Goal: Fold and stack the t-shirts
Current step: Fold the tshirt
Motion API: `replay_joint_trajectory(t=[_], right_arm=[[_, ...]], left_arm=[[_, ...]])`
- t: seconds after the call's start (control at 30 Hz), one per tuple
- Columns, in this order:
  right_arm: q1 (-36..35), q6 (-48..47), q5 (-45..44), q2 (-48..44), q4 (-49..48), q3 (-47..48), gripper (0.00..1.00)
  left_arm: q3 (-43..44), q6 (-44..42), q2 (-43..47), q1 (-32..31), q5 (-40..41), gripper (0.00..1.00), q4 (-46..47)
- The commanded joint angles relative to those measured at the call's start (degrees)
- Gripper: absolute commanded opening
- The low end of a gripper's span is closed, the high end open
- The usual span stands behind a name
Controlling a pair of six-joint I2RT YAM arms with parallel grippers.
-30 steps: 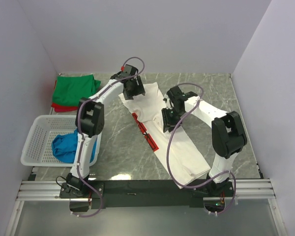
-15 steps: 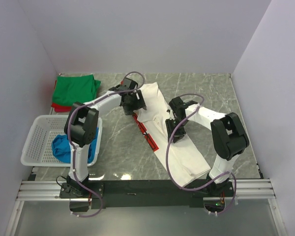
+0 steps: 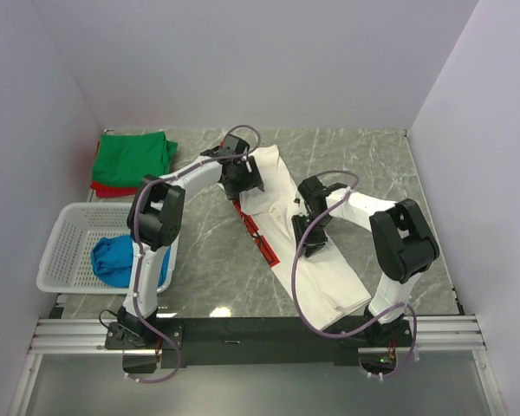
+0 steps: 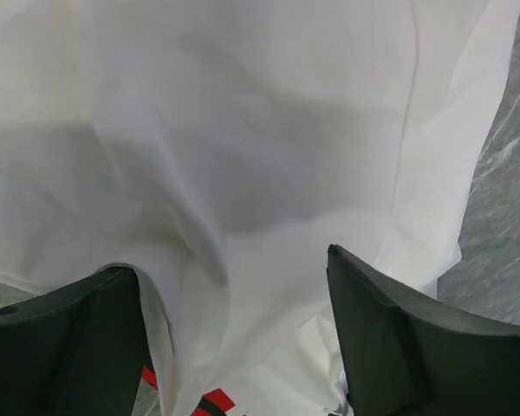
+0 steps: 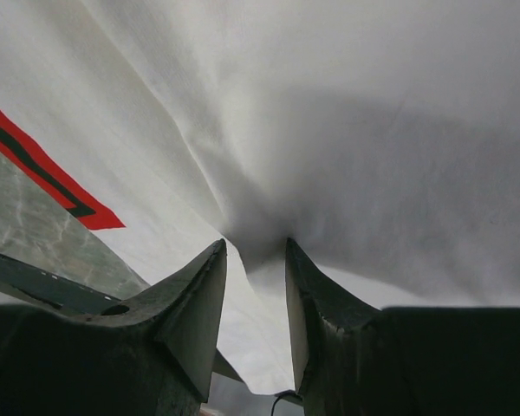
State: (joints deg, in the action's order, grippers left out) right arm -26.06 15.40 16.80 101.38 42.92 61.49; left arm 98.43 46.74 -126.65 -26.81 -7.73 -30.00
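On the white t-shirt [image 3: 325, 277], the right pincer [image 5: 254, 245] has slid nearer.

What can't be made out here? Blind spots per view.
Red shirt: top view, under the green shirt, only edges show.
Blue shirt: top view, partly behind the left arm and basket wall.
White shirt print: mostly folded under, only a red strip shows.
White shirt outline: both wrist views, cut by frame edges.
Left pincer, right pincer tips: top view, hidden under the arms.

A robot lab cell: plain white walls [image 3: 243, 61] box in a marble-look table [image 3: 208, 260]
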Motion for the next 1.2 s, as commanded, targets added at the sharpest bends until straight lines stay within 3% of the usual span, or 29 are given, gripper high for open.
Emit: replay_joint_trajectory(t=[0.0, 0.33, 0.67, 1.17], right_arm=[[-1.18, 0.42, 2.18, 0.65, -1.26, -0.06, 0.41], [-3.03, 1.12, 5.96, 7.77, 0.41, 8.54, 0.41], [-2.94, 1.92, 7.37, 17.17, 1.91, 20.06, 0.41], [-1.89, 1.21, 12.37, 25.26, 3.32, 31.84, 0.41]], left_arm=[[2.37, -0.86, -3.77, 1.93, 1.93, 0.8, -1.9], [16.61, -3.32, -13.18, 4.66, 0.43, 0.8, -4.36], [29.25, -3.06, -21.87, 7.91, -5.62, 0.79, 0.29], [32.88, 1.07, -26.1, 8.88, -14.42, 0.81, 16.98]])
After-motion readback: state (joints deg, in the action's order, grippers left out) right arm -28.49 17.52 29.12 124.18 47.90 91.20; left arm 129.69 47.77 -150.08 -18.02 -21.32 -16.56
